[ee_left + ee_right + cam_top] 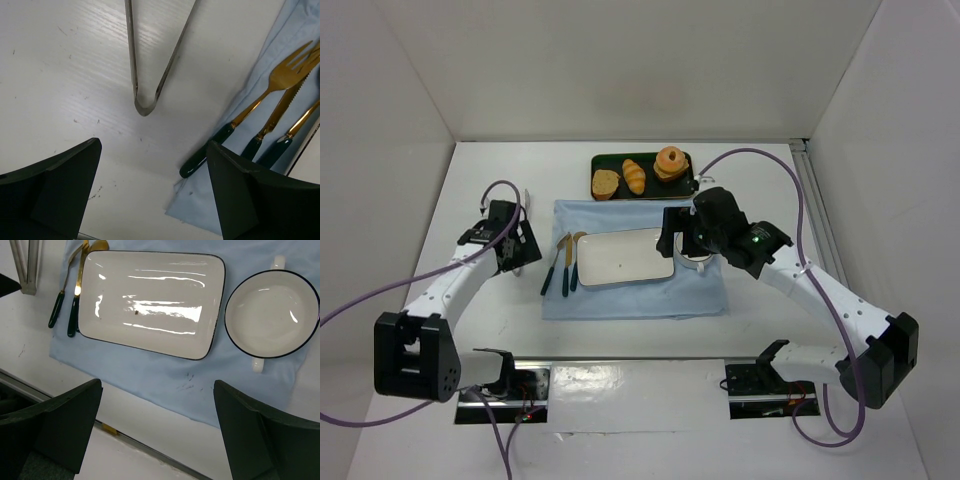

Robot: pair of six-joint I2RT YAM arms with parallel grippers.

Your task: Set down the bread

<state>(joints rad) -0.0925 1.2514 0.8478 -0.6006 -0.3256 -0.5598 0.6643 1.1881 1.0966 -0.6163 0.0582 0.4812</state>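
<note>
The bread (635, 176) is a golden-orange ridged roll lying on a dark green tray (682, 182) at the back of the table, and it shows only in the top view. My right gripper (676, 240) is open and empty, held high over the right end of a white rectangular plate (625, 257); in the right wrist view (157, 384) its jaws stand wide apart above the blue cloth's (150, 370) near edge. My left gripper (517, 248) is open and empty, low over bare table left of the cloth; it also shows in the left wrist view (153, 145).
A brown bread slice (605, 184) and a stacked doughnut pastry (670, 162) share the tray. Metal tongs (145, 100) lie just ahead of the left gripper. Gold cutlery (270, 87) with dark handles lies on the cloth's left side. A white handled bowl (272, 315) sits right of the plate (150, 300).
</note>
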